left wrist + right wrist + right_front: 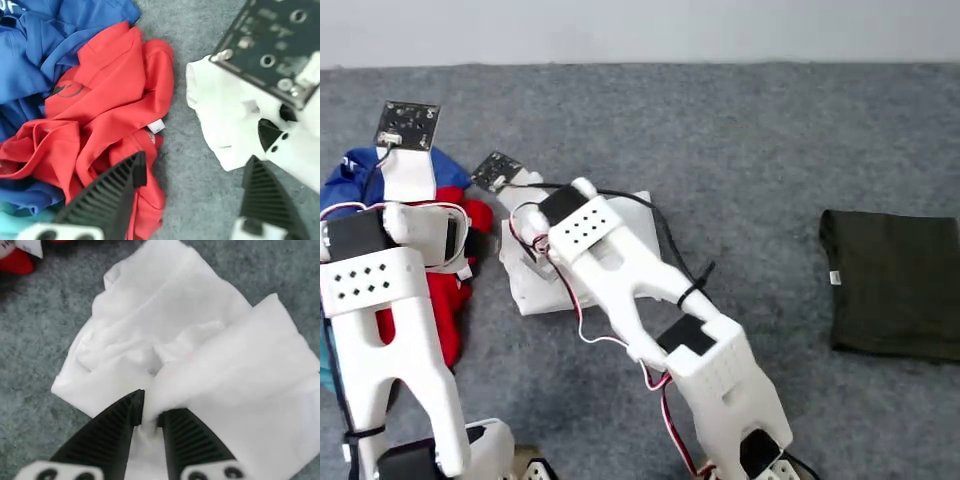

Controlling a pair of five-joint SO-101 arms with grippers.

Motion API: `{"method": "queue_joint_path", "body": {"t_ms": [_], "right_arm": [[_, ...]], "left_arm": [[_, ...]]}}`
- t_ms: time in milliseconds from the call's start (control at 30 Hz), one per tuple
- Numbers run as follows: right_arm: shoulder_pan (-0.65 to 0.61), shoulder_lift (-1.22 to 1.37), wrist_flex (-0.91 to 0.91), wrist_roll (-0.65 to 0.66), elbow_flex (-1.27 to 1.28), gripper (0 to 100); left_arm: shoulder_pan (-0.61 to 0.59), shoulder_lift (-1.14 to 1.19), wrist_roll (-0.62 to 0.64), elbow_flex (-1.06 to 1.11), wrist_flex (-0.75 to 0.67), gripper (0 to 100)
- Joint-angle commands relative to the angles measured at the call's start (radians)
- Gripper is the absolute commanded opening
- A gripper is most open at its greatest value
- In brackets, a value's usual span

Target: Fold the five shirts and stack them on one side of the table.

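Observation:
A white shirt (200, 355) lies folded into a rough square on the grey table, left of centre, and shows as the white shirt (534, 292) under the arm in the high view. My right gripper (151, 416) is shut on a raised fold of it. At the table's left a red shirt (110, 105) lies bunched on a blue shirt (60, 35), with a bit of teal shirt (15, 222) at the edge. My left gripper (192, 187) hangs open over the bare strip between the red shirt and the white shirt (220, 125), holding nothing. A dark green shirt (890, 285) lies folded flat at the right.
The grey carpet-like table (740, 140) has free room in its middle and back. The right arm's wrist circuit board (272, 45) sits close by the left gripper. A pale wall (640, 30) runs along the table's far edge.

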Motion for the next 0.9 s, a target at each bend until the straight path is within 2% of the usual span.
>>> {"method": "queue_joint_path", "body": {"t_ms": [0, 133, 267, 433, 500, 700, 867], "right_arm": [[-0.027, 0.021, -0.016, -0.011, -0.100, 1.1], [-0.042, 0.101, -0.013, -0.011, -0.183, 1.2], [-0.067, 0.168, 0.004, -0.009, -0.262, 3.3], [-0.105, 0.183, 0.137, -0.009, -0.396, 20.3], [-0.105, 0.179, 0.188, -0.011, -0.466, 24.2], [-0.090, 0.179, 0.371, -0.009, -0.709, 24.6], [0.013, 0.206, 0.449, -0.009, -0.795, 24.6]], "left_arm": [[-0.091, -0.037, -0.002, -0.047, 0.006, 31], [-0.190, -0.037, 0.000, -0.085, 0.008, 31], [-0.210, -0.037, 0.000, -0.085, 0.008, 31], [-0.210, -0.037, -0.005, -0.085, 0.008, 31], [-0.212, -0.037, -0.005, -0.085, 0.008, 31], [-0.221, -0.037, -0.006, -0.085, 0.008, 31], [-0.282, -0.037, -0.006, -0.085, 0.002, 31]]}}
